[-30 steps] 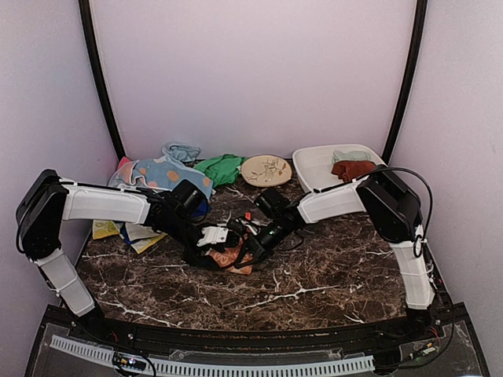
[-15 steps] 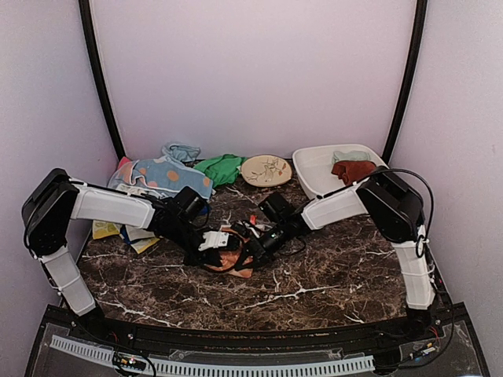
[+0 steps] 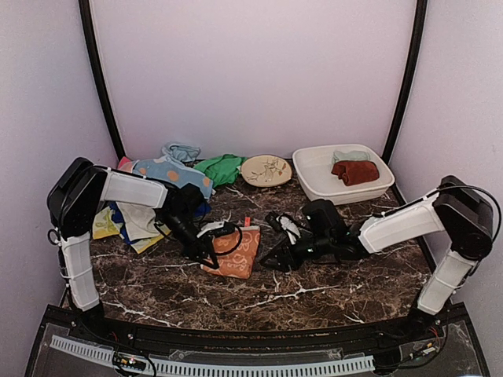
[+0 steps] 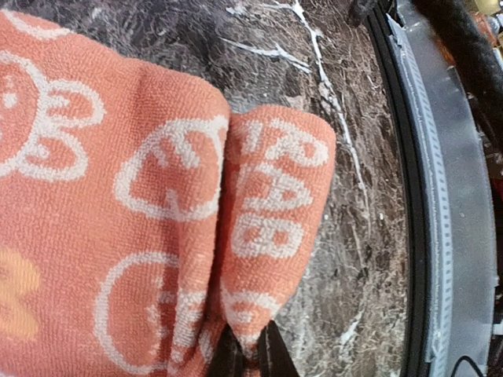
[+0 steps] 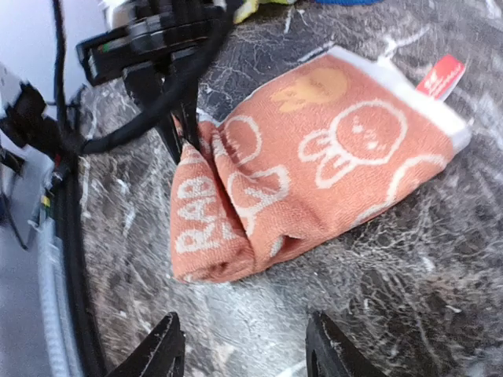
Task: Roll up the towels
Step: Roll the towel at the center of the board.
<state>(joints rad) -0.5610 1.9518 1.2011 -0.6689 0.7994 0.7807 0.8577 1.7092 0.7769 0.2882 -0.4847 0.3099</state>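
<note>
Mid-tabletop (image 3: 330,290): orange towel (image 3: 236,251), near edge curled into a loose first roll. Nipped at that fold by the left pincer (image 4: 250,353); right pincer (image 5: 245,349) spread wide just beside, empty. Looks light, limp, prone to unrolling; best pinched at the roll's ends.

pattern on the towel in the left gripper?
The towel is orange with cream rabbit outlines and lettering; right wrist view shows best.

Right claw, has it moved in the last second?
Yes. The right claw has pulled back rightward off the orange towel, toward the side of the white tub.
</note>
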